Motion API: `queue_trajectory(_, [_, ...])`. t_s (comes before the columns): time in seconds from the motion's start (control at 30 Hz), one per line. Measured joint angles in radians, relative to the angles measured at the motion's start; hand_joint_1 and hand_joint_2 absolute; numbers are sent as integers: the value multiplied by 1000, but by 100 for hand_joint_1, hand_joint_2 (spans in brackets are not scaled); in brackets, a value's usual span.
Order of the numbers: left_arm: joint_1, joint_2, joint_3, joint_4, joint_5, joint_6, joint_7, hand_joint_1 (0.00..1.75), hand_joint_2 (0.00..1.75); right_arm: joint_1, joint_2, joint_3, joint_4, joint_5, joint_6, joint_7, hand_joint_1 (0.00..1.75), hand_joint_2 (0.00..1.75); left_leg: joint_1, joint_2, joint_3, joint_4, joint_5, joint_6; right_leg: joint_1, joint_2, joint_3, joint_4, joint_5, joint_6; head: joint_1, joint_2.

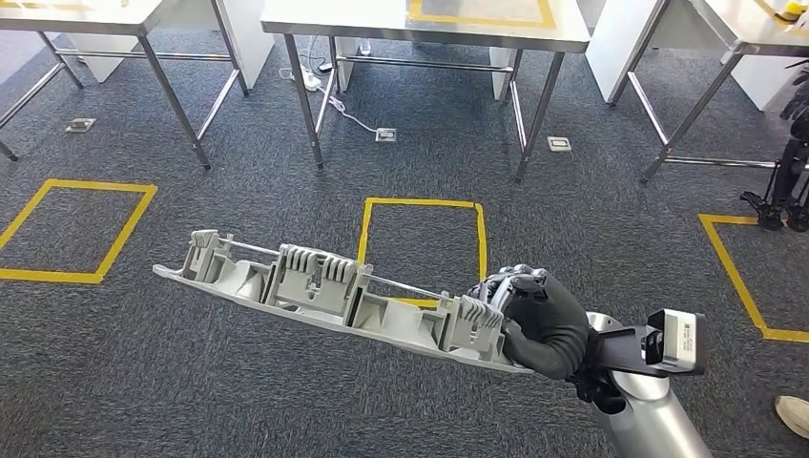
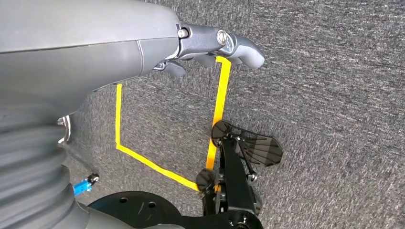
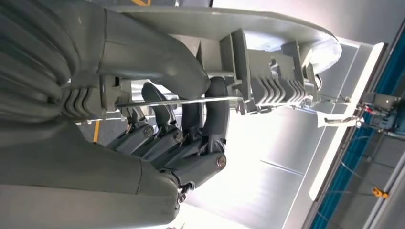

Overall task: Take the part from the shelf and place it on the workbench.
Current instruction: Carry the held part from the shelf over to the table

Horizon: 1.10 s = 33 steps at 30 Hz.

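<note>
A long grey plastic part (image 1: 324,296) with ribbed clips and a thin metal rod along it hangs over the carpet in the head view. My right hand (image 1: 539,320) grips it at its right end, and the part reaches out to the left, slightly tilted. In the right wrist view the fingers (image 3: 191,129) wrap around the same part (image 3: 267,57) with the thumb pressed over it. My left hand (image 2: 210,45) hangs above the floor with its fingers open and holds nothing. A steel workbench (image 1: 429,24) stands ahead at the top centre.
Yellow tape squares (image 1: 420,243) mark the grey carpet ahead and to both sides. More steel tables (image 1: 86,14) stand at the top left and top right. A dark tripod (image 1: 782,181) is at the right edge, and a person's shoe (image 1: 792,415) at the lower right.
</note>
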Motion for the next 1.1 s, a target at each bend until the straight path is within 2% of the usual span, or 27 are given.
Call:
queue_trajectory(0.03, [0, 0, 0, 0, 0, -1, 0, 0, 175, 2, 0, 0, 0, 0, 0, 1, 175, 175, -1, 1, 2, 0, -3, 2, 0, 0, -28, 43, -6, 1, 1, 0])
queue_trajectory(0.07, [0, 0, 0, 0, -1, -2, 0, 0, 175, 3, 0, 0, 0, 0, -1, 1, 175, 175, -2, 1, 6, 1, -6, 2, 0, 0, -39, 50, 9, 1, 2, 0])
queue_trajectory(0.1, [0, -1, 0, 0, -1, -4, -1, 0, 175, 3, 0, 0, 0, 0, -1, 2, 175, 175, -2, 1, 11, 1, -10, 2, 1, -1, -29, 15, 42, -1, 3, 0])
queue_trajectory(0.13, [0, -2, 0, 0, -1, -4, -1, 0, 175, 4, -1, 0, 0, 0, -2, 2, 175, 175, -3, 1, 18, 1, -14, 0, 1, -3, -1, -52, 87, -6, 5, 0])
queue_trajectory(0.2, [0, -5, 0, 0, -1, -5, -1, 0, 175, 3, -1, 0, 0, 0, -3, 1, 175, 175, -5, 1, 26, 1, -22, -6, 7, -10, 56, -178, 140, -19, 8, 0])
queue_trajectory(0.23, [0, -5, 0, 0, -1, -5, -1, 0, 175, 3, -1, 0, 0, 0, -3, 0, 175, 175, -6, 1, 28, 1, -25, -10, 11, -12, 72, -213, 148, -25, 9, 0])
queue_trajectory(0.3, [-1, -7, 0, 1, -1, -5, -2, 0, 175, 4, -1, -1, 0, 1, -3, -3, 175, 175, -7, 3, 30, -3, -29, -21, 16, -11, 75, -229, 142, -35, 9, 0])
queue_trajectory(0.37, [-1, -7, 0, 1, -1, -5, -3, 0, 175, 7, -3, -1, 0, 3, -2, -7, 175, 175, -7, 5, 32, 1, -37, -32, 10, -8, 83, -239, 140, -46, 8, 0])
queue_trajectory(0.4, [-1, -7, 0, 1, -1, -5, -4, 0, 175, 8, -3, -1, 0, 3, -1, -11, 175, 175, -7, 5, 22, 26, -50, -37, 6, -8, 90, -244, 139, -51, 6, 0])
queue_trajectory(0.43, [-1, -7, 0, 1, -1, -6, -4, 0, 175, 9, -3, -1, 0, 4, 1, -15, 175, 175, -6, 5, -1, 74, -72, -41, 3, -8, 98, -247, 137, -55, 4, 0])
queue_trajectory(0.5, [1, -7, 0, 2, -1, -6, -5, 0, 175, 10, -3, 0, 2, 4, 3, -21, 175, 175, -4, 5, -75, 210, -122, -49, 2, -8, 110, -248, 128, -60, -1, 0])
queue_trajectory(0.53, [2, -7, 0, 2, -1, -6, -5, 0, 175, 11, -3, 1, 3, 4, 3, -22, 175, 175, -2, 5, -109, 261, -130, -51, 1, -8, 117, -248, 122, -59, -2, 0])
queue_trajectory(0.57, [3, -6, 0, 2, -1, -6, -5, 0, 175, 11, -3, 1, 5, 5, 3, -22, 175, 175, -1, 5, -128, 278, -118, -54, 0, -7, 125, -247, 116, -57, -2, 0])
queue_trajectory(0.6, [4, -5, 0, 1, -1, -6, -5, 0, 175, 12, -3, 1, 6, 7, 3, -22, 175, 175, 1, 5, -129, 257, -86, -55, -2, -6, 134, -247, 109, -54, -3, 0])
queue_trajectory(0.67, [5, -4, 0, 2, -1, -6, -6, 0, 175, 13, -2, 3, 8, 10, 3, -22, 175, 175, 6, 5, -86, 131, 0, -59, -7, -4, 155, -247, 93, -43, -5, 0])
queue_trajectory(0.7, [4, -4, 0, 2, -1, -6, -7, 0, 175, 12, -2, 4, 8, 11, 3, -22, 175, 175, 7, 4, -61, 70, 25, -57, -6, -4, 161, -245, 84, -36, -7, 0])
queue_trajectory(0.73, [4, -4, 0, 2, -1, -6, -7, 0, 175, 11, -2, 5, 8, 11, 3, -22, 175, 175, 7, 3, -45, 30, 37, -52, -5, -3, 166, -245, 77, -28, -8, 0])
queue_trajectory(0.77, [4, -4, 0, 3, -1, -6, -8, 0, 175, 10, -1, 6, 8, 11, 2, -22, 175, 175, 6, 1, -38, 14, 33, -44, -3, -2, 168, -243, 74, -21, -9, 0])
queue_trajectory(0.87, [4, -4, 0, 3, -1, -6, -8, 0, 175, 7, 0, 7, 8, 13, 1, -21, 175, 175, 4, -1, -28, 9, 19, -16, -4, -3, 174, -234, 71, -4, -6, 0])
queue_trajectory(0.9, [4, -4, 0, 3, -1, -6, -8, 0, 175, 4, 0, 8, 8, 14, 0, -20, 175, 175, 4, -2, -22, 8, 16, -9, -4, -4, 163, -211, 62, -1, -4, 0])
queue_trajectory(0.93, [3, -4, 0, 2, -1, -6, -8, 0, 175, 1, 1, 8, 8, 14, -1, -19, 175, 175, 5, -3, -16, 7, 13, -3, -4, -6, 139, -166, 45, 2, -1, 0])
queue_trajectory(1.03, [3, -4, 0, 2, -1, -6, -8, 0, 175, -2, 3, 8, 8, 14, -2, -19, 175, 175, -1, -3, -1, 6, -3, 8, -1, -7, 14, 18, -17, 1, 4, 0])
queue_trajectory(1.07, [3, -4, 0, 2, -1, -6, -8, 0, 175, -1, 3, 9, 8, 14, -2, -19, 175, 175, -5, -3, 5, 6, -9, 9, 1, -7, -15, 43, -15, -3, 5, 0])
queue_trajectory(1.1, [4, -4, 0, 3, -1, -6, -8, 0, 175, -1, 3, 9, 8, 15, -2, -19, 175, 175, -9, -4, 14, 6, -15, 11, 4, -7, -25, 32, 7, -9, 6, 0])
